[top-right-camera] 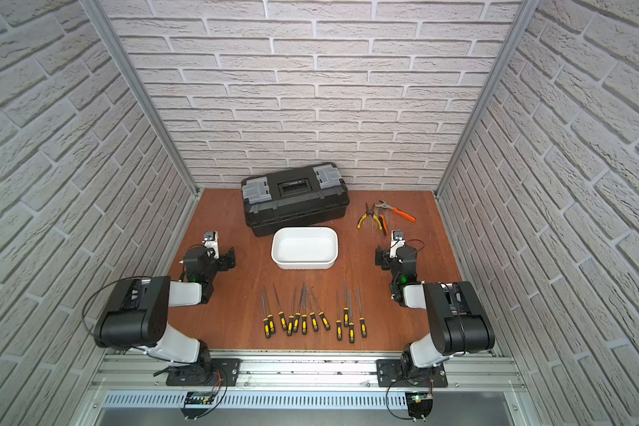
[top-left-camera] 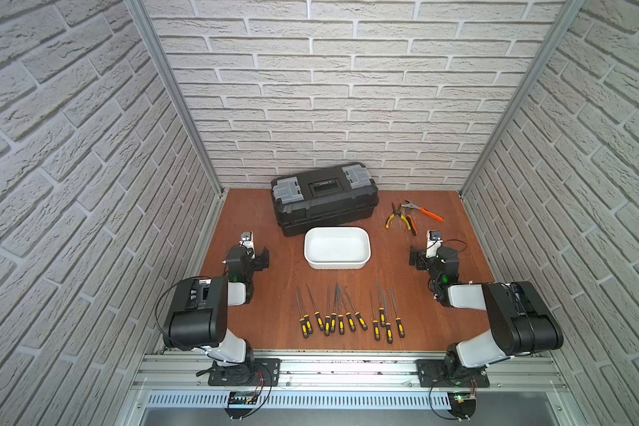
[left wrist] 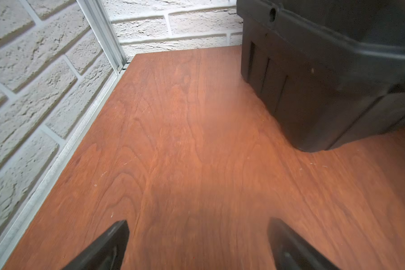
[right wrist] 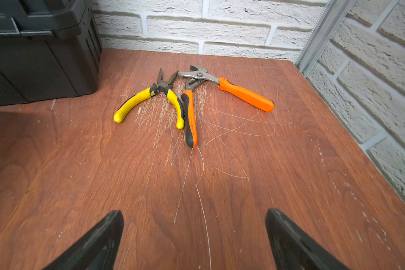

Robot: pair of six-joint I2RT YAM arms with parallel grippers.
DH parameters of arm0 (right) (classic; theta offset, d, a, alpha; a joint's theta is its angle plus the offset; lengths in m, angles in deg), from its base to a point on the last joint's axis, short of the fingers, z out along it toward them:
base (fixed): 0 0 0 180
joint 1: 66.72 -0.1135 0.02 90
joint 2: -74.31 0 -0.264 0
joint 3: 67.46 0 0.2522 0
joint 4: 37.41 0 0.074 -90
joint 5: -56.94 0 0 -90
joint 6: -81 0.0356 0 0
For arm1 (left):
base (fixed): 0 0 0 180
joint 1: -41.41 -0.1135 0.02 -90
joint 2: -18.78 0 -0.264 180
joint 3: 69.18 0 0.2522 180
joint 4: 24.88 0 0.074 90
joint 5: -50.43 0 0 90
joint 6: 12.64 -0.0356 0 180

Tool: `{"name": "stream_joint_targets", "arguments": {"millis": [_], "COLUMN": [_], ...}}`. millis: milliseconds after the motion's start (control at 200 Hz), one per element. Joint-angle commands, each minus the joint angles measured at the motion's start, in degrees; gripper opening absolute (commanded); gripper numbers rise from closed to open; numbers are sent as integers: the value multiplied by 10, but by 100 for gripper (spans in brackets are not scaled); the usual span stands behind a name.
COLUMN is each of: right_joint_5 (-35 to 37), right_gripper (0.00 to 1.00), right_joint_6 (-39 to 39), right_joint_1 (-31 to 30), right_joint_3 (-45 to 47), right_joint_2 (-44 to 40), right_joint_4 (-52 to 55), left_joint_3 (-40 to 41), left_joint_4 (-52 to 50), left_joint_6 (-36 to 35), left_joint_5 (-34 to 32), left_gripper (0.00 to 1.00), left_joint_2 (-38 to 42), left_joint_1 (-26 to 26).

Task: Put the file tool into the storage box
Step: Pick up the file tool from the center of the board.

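Pre-grasp step: left tool and right tool are hanging wide open, holding nothing. File tools are lying along the tabletop's front edge, with the storage box sitting empty mid-tabletop. The next move is calling for a reach down to one file handle.

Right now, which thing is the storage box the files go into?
Find the big black toolbox at the back of the wooden table. Just in front of it, between it and the row of files, sits the storage box. Unlike the toolbox, it is white, shallow, lidless and empty, with rounded corners.
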Motion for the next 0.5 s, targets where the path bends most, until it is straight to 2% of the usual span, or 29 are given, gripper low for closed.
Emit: {"name": "stream_joint_targets", "arguments": {"millis": [0,495], "right_joint_5": [-1,-2], "right_gripper": [99,99], "right_joint_6": [-3,-3], "right_joint_1": [0,0], "right_joint_3": [-9,-9], "right_joint_2": [-5,-5], "right_joint_4": [-15,-15], "left_joint_3": [-8,-8], "left_joint_4": [18,17], "left_joint_6": [-4,-1], "left_joint_5": [5,10], "left_gripper": [98,98], "left_joint_2": [0,0], "left_joint_1": [-4,-7]}}
